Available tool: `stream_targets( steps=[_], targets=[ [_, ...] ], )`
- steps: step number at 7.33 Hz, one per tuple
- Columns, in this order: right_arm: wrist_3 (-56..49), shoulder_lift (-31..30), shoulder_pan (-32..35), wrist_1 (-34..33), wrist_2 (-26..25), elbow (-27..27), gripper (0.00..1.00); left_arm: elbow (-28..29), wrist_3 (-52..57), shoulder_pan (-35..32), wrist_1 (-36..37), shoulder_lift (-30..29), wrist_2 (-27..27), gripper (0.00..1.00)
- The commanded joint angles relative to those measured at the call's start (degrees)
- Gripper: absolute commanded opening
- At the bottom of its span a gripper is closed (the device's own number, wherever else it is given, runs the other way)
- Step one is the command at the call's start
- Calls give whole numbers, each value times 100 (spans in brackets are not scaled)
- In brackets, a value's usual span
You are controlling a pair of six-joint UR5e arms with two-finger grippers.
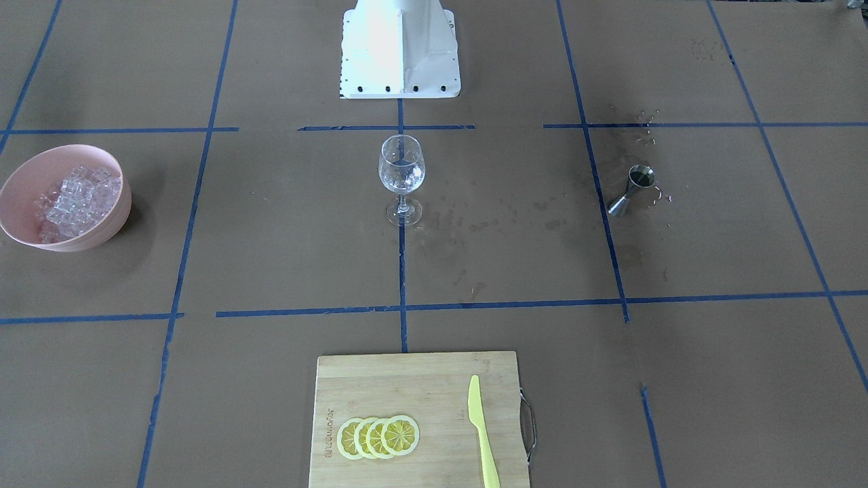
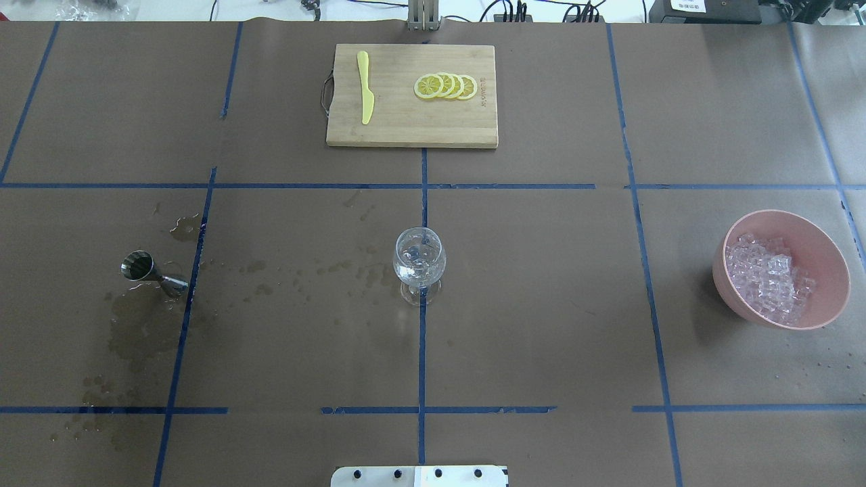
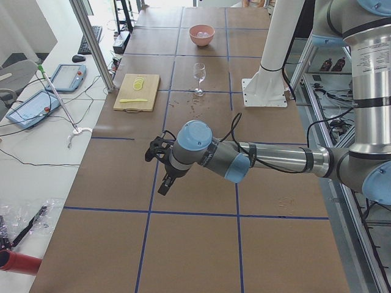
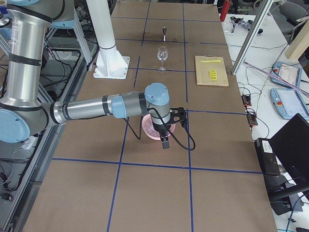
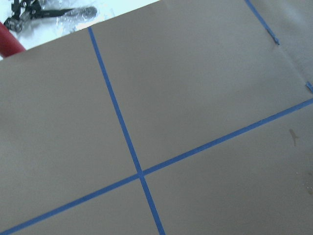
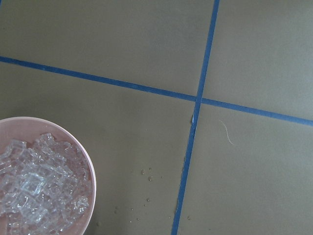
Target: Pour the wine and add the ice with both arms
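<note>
The wine glass stands upright at the table's middle, with clear glassy content in its bowl. The steel jigger stands on the robot's left. The pink bowl of ice sits on the robot's right, and the right wrist view shows it too. The left gripper hangs above bare paper, fingers down. The right gripper hangs near the bowl. I cannot tell whether either gripper is open or shut.
A wooden cutting board with lemon slices and a yellow knife lies at the far side. The white pedestal base stands behind the glass. Wet stains spread around the jigger. Blue tape lines grid the brown paper.
</note>
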Motion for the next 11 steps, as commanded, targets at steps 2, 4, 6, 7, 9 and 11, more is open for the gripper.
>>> stream_targets(
  steps=[2,4,6,7,9,11],
  targets=[
    [41,74,-2,153,-1,20,100,291,-424,66,-1501,-153,-120,100],
    [41,74,-2,153,8,21,100,230,-1726,924,-1917,-354,-7,100],
    [41,65,-2,153,8,21,100,125,-3853,2143,-3399,-321,1646,100],
    [41,65,-2,153,8,29,100,-24,-3974,2506,-3484,-242,2194,100],
    [41,56,-2,153,-1,29,100,-821,-4229,3340,-3615,397,3563,100],
    [41,56,-2,153,-1,29,100,-957,-4764,4664,-3669,637,5668,100]
  ],
)
